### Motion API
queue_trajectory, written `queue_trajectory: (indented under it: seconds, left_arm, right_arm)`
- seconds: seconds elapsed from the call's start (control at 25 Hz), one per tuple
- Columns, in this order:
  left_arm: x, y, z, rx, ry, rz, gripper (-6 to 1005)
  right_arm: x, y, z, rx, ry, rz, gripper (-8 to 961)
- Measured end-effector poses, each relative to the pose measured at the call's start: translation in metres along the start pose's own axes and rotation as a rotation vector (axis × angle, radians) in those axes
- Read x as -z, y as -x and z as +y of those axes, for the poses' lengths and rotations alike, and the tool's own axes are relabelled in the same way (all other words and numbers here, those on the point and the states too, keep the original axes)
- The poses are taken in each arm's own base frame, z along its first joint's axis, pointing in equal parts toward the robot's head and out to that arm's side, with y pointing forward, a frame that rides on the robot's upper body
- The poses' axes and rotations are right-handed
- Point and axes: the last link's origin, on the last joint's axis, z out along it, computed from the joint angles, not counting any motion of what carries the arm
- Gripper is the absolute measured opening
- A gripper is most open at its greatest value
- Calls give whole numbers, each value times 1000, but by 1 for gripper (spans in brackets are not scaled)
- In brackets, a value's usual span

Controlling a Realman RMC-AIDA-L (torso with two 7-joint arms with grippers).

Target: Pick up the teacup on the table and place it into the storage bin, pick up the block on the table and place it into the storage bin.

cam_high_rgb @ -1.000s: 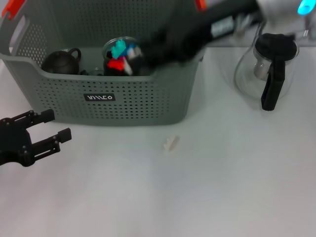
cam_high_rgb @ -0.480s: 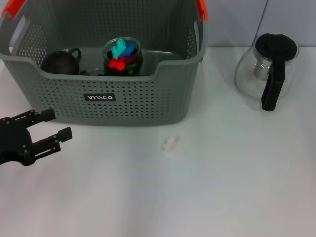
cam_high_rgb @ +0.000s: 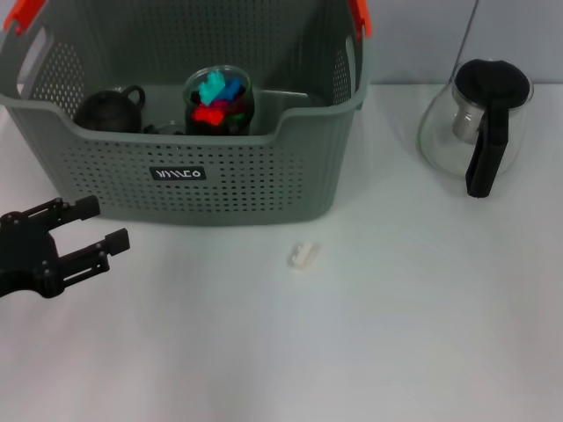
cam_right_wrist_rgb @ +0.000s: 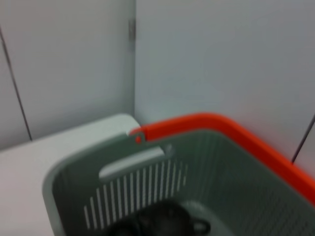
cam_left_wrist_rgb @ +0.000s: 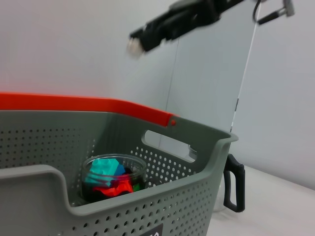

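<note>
- While the left gripper (cam_high_rgb: 92,227) hangs above the desk (cam_high_rgb: 396,334) near-left of the storage bin (cam_high_rgb: 220,180), its fingers are open and empty.
- Teacup (cam_high_rgb: 218,98) with blocks sits inside bin.
- Right gripper (cam_left_wrist_rgb: 135,45): finger state cannot be determined.

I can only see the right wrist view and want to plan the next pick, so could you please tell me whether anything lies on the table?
Observer: Yes, a small white piece lies on the table, just in front of the bin.
Operator: Thank you. What is in the bin besides the dark item I can see?
Observer: A glass cup holding coloured pieces stands beside that dark pot.
Operator: And where is the left hand, please?
Observer: The left hand is open and holds nothing, low over the table by the bin's left front corner.
</note>
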Motion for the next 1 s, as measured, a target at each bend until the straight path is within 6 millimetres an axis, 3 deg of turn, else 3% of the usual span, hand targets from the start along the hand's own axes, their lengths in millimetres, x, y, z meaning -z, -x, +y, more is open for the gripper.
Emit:
queue_trajectory:
  seconds: [0.32,1.0]
  left_arm:
    - [0,2,0,6,-5,-4,693]
    - [0,4,1,8,-6,-8,694]
  right_arm:
    - [-36,-26,5,35,-46,107,433]
    - [-51,-42,14,84,-62,164,440]
